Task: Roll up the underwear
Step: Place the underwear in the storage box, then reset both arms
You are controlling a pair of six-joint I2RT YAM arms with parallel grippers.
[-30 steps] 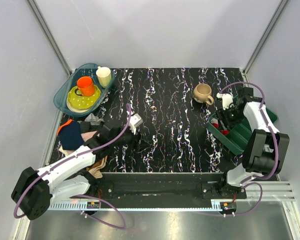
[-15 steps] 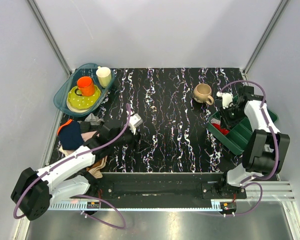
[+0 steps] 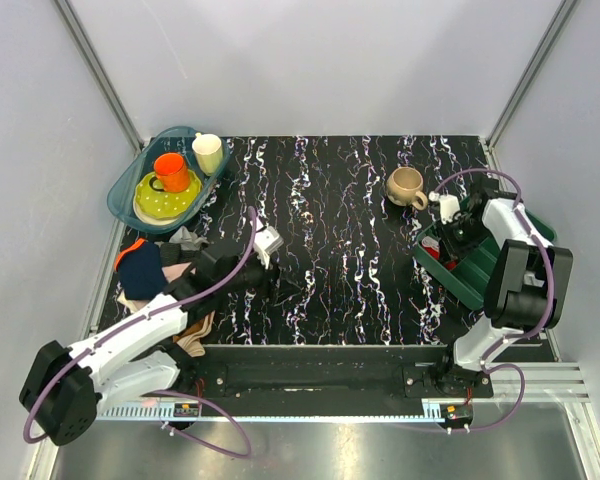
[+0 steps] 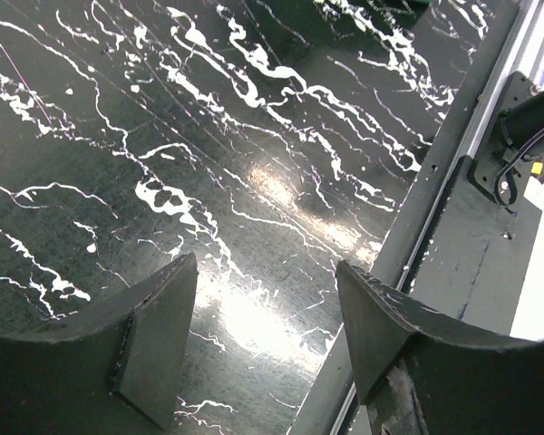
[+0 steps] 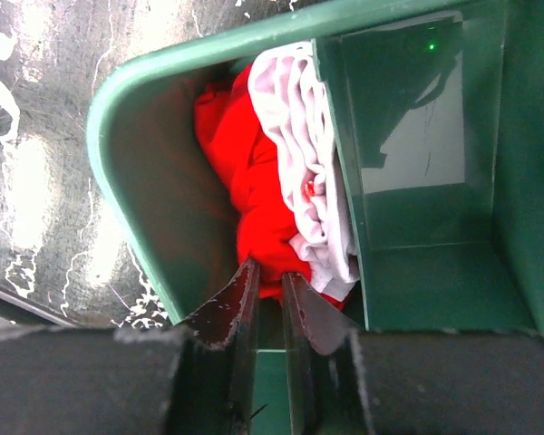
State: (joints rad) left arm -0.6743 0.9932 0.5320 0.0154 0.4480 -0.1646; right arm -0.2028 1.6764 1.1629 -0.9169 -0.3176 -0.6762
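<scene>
The red underwear [image 5: 249, 172] with white trim is bunched in the end compartment of a green bin [image 5: 131, 181]. It shows as a small red patch in the top view [image 3: 436, 256]. My right gripper [image 5: 270, 272] reaches into that compartment, jaws nearly together with red fabric between the tips; it also shows in the top view [image 3: 450, 232]. My left gripper [image 4: 267, 272] is open and empty, low over the black marbled table near its front edge; it also shows in the top view [image 3: 263, 268].
A tan mug [image 3: 406, 187] stands left of the green bin [image 3: 480, 282]. A blue tray [image 3: 123, 192] holds an orange cup, a cream cup and a yellow plate at the far left. A pile of garments [image 3: 145, 270] lies by the left arm.
My right wrist has shifted a little left and toward the front over the bin. The left arm has barely moved.
</scene>
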